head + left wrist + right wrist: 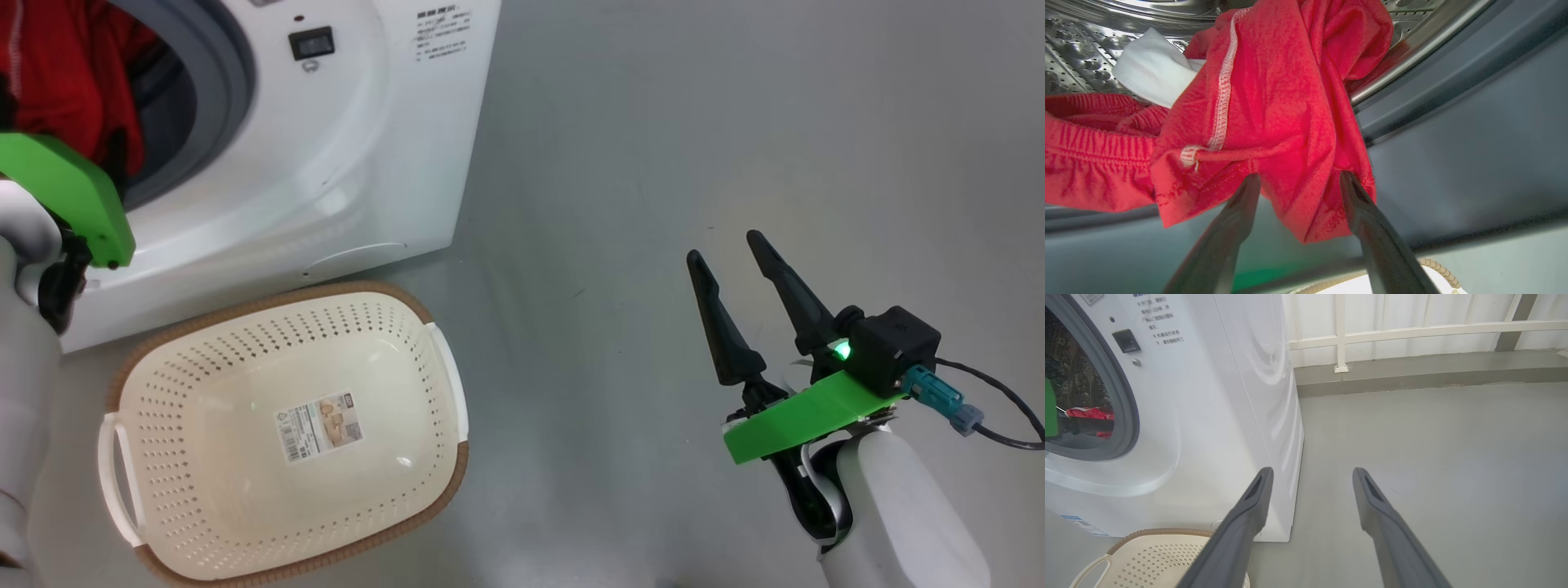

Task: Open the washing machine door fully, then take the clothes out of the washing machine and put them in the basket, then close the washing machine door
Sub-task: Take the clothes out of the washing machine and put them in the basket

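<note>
Reaching into the drum (1077, 53): the left end effector (1299, 176), with its two dark fingers (1372, 228) spread wide apart and clamped on nothing.
Clothes (1274, 102): red garments with white-stitched trim, bunched at the mouth of the drum. One fold hangs down between the left fingers, and its edge lies against the tip of one of them.
White fabric (1153, 69): lies behind the red cloth on the perforated steel.
Washing machine (367, 122): white and standing on the grey floor (694, 122). Red cloth shows inside its grey gasket (237, 73).
Basket (277, 306): cream with a brown rim, on the floor just in front of the machine's lower front, near its front corner. A sticker (320, 425) lies on its inside bottom.
Right end effector (725, 245): fingers apart and holding nothing. It hangs over bare floor, well apart from the basket and off to the machine's side.
</note>
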Controlling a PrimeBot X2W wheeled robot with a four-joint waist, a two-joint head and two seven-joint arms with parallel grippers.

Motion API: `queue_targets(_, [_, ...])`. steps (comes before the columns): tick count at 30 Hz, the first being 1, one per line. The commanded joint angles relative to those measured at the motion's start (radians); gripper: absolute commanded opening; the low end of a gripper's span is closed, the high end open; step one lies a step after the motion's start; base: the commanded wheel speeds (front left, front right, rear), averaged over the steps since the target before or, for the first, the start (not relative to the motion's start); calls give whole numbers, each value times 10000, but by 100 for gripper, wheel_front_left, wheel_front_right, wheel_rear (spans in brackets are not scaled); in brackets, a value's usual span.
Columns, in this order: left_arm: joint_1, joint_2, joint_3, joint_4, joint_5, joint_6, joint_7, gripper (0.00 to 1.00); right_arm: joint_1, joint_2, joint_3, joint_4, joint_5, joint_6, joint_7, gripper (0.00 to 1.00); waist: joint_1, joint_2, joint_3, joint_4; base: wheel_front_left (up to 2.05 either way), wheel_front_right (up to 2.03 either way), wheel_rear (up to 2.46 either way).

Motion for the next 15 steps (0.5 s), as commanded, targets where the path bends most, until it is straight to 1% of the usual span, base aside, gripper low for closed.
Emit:
queue_targets(1, [-374, 478, 38, -91, -151, -30, -112, 100, 24, 49, 247, -259, -33, 16, -118, 100, 0, 0, 29, -54, 0, 0, 0])
queue_targets(3, [-398, 500, -40, -52, -241, -30, -140, 100, 20, 46, 247, -282, -26, 16, -118, 100, 0, 0, 54, -81, 0, 0, 0])
queue_targets(4, [-410, 510, -83, -39, -283, -30, -152, 92, 15, 48, 247, -292, -27, 16, -118, 100, 0, 0, 67, -92, 0, 0, 0])
queue_targets(5, [-415, 514, -122, -28, -331, -30, -164, 79, 13, 50, 245, -303, -28, 16, -118, 100, 0, 0, 78, -103, 0, 0, 0])
queue_targets(6, [-420, 520, -169, -10, -369, -30, -163, 48, 7, 53, 241, -311, -29, 16, -118, 100, 0, 0, 90, -110, 0, 0, 0])
queue_targets(7, [-423, 530, -217, 8, -401, -30, -170, 38, 4, 57, 239, -317, -32, 16, -118, 100, 0, 0, 94, -117, 0, 0, 0])
queue_targets(8, [-425, 539, -261, 23, -437, -30, -179, 25, 2, 61, 240, -323, -33, 16, -118, 100, 0, 0, 99, -128, 0, 0, 0])
queue_targets(9, [-425, 539, -261, 23, -437, -30, -179, 25, 2, 61, 240, -323, -33, 16, -118, 100, 0, 0, 99, -128, 0, 0, 0])
queue_targets(10, [-428, 546, -302, 33, -477, -30, -188, 10, -6, 66, 241, -325, -32, 16, -118, 100, 0, 0, 103, -138, 0, 0, 0])
queue_targets(11, [-425, 552, -342, 43, -519, -30, -201, 0, -11, 70, 242, -325, -29, 16, -118, 100, 0, 0, 100, -146, 0, 0, 0])
queue_targets(15, [-422, 561, -502, 50, -689, -30, -257, 0, -22, 81, 226, -327, -31, 16, -118, 100, 0, 0, 77, -149, 0, 0, 0])
